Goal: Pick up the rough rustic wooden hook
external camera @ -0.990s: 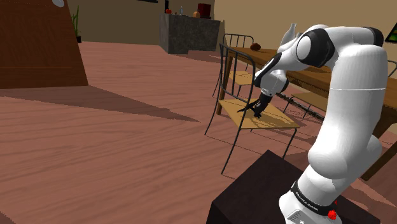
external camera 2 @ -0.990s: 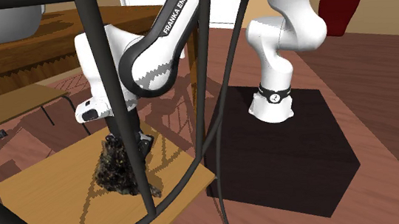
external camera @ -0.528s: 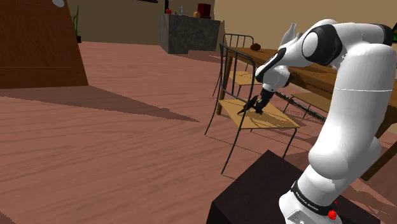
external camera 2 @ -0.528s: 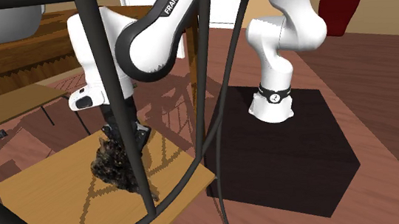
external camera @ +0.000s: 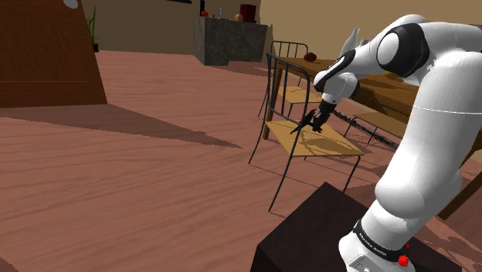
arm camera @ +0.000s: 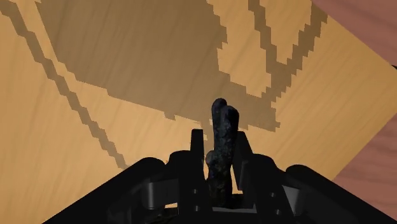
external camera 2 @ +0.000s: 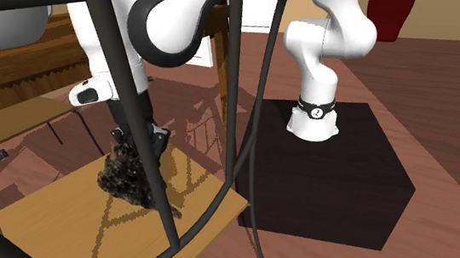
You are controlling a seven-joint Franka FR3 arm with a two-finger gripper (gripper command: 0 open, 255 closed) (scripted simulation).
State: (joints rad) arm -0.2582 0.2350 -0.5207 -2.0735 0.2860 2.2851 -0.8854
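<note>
We see the black gripper point(arm camera: 221, 153) pinching the hook point(arm camera: 221, 118), a dark, rough, knobbly piece that stands up between the two fingers, with one finger pressed against each side of it. The hook hangs over the pale wooden seat of a chair point(external camera: 334, 144) with a thin black wire frame. The arm's blocky shadow falls across that seat. We cannot tell whether the hook's lower end touches the wood. In the second exterior view the hook point(external camera 2: 126, 177) looks like a craggy dark lump under the white wrist, and one black bar of the chair frame crosses in front of it. The arm reaches from the dark box stand point(external camera: 309, 232) at the shoulder view's lower right, up and over to the chair. Just beyond the chair stands a brown wooden tabletop point(external camera: 386, 91), and a second wire chair point(external camera: 290, 52) sits farther off. A reddish plank floor point(external camera: 116, 178) spreads away to the shoulder view's left.
</note>
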